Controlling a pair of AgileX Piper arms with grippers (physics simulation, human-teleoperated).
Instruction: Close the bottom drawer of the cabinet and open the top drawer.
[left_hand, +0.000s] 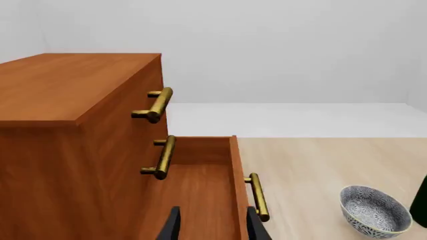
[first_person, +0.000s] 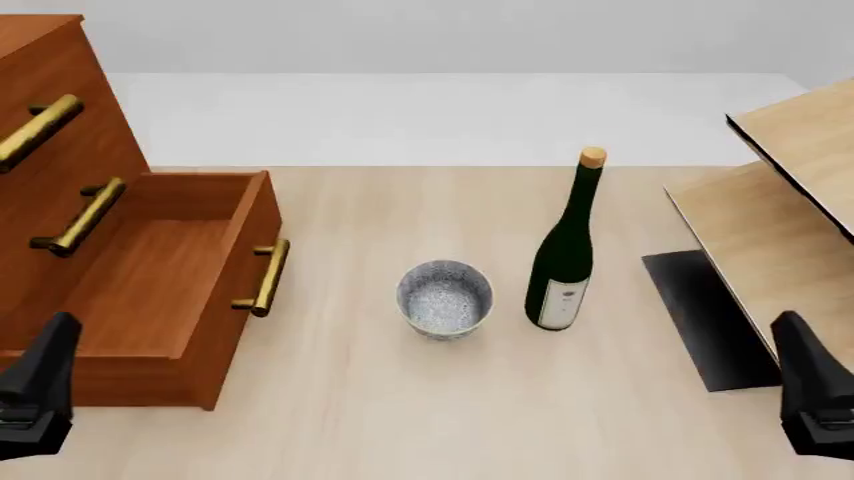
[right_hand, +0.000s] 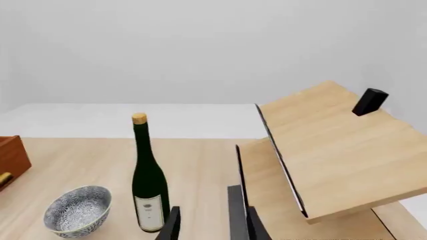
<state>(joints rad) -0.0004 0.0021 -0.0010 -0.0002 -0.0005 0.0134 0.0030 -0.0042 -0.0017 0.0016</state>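
Note:
The reddish-brown cabinet (first_person: 40, 60) stands at the table's left. Its bottom drawer (first_person: 154, 285) is pulled far out, showing an empty wooden inside (left_hand: 197, 187) and a brass bar handle (first_person: 267, 278) on its front. The top drawer (left_hand: 113, 102) sits flush, and its brass handle (first_person: 38, 128) is untouched. My left gripper (left_hand: 213, 227) is open, hovering over the bottom drawer's near end, both fingers well away from the handle (left_hand: 259, 196). My right gripper (right_hand: 213, 227) is open near the table's right front (first_person: 814, 400), far from the cabinet.
A patterned bowl (first_person: 445, 297) and a dark green wine bottle (first_person: 565, 250) stand mid-table, right of the open drawer. A pale wooden shelf unit (first_person: 787, 200) with a dark base (first_person: 701, 310) fills the right side. The middle drawer's handle (first_person: 80, 215) sits between the other two.

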